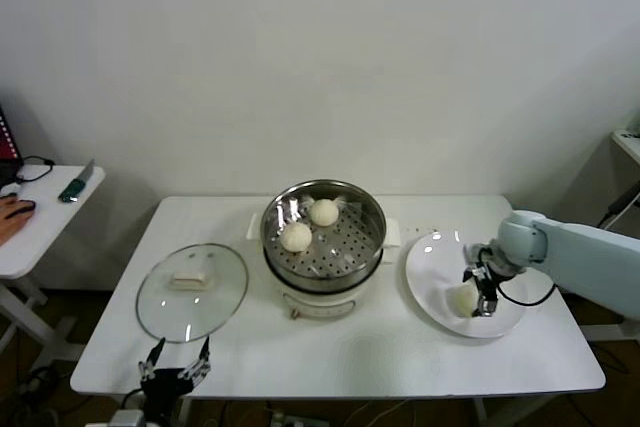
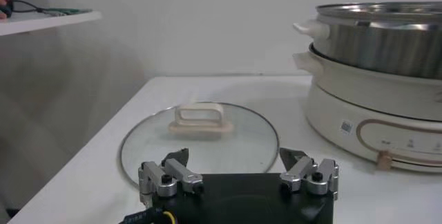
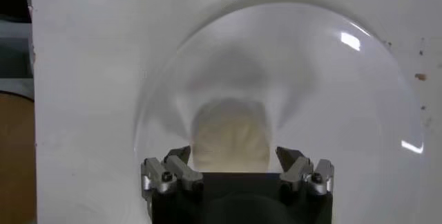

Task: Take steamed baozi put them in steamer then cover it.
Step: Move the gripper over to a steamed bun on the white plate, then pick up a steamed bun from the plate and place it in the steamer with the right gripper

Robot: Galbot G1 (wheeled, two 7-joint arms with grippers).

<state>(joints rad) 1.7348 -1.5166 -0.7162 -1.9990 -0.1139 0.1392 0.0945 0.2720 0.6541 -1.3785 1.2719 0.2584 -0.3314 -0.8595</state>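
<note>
The steamer point(image 1: 322, 247) stands mid-table on its white pot base point(image 1: 318, 299), uncovered, with two steamed baozi point(image 1: 296, 237) point(image 1: 324, 212) inside. One more baozi point(image 1: 463, 299) lies on the white plate point(image 1: 430, 262) at the right; no fourth shows. My right gripper point(image 1: 482, 287) is low over the plate, open, its fingers on either side of that baozi point(image 3: 231, 135) without closing on it. The cover point(image 1: 192, 290) lies flat on the table to the left of the steamer. My left gripper point(image 1: 175, 362) is open and empty at the table's front edge, just short of the cover point(image 2: 200, 139).
A small side table point(image 1: 40, 217) with a knife and cables stands at the far left. A hand rests on its near edge. The wall is close behind the table. In the left wrist view the steamer point(image 2: 383, 35) rises beside the cover.
</note>
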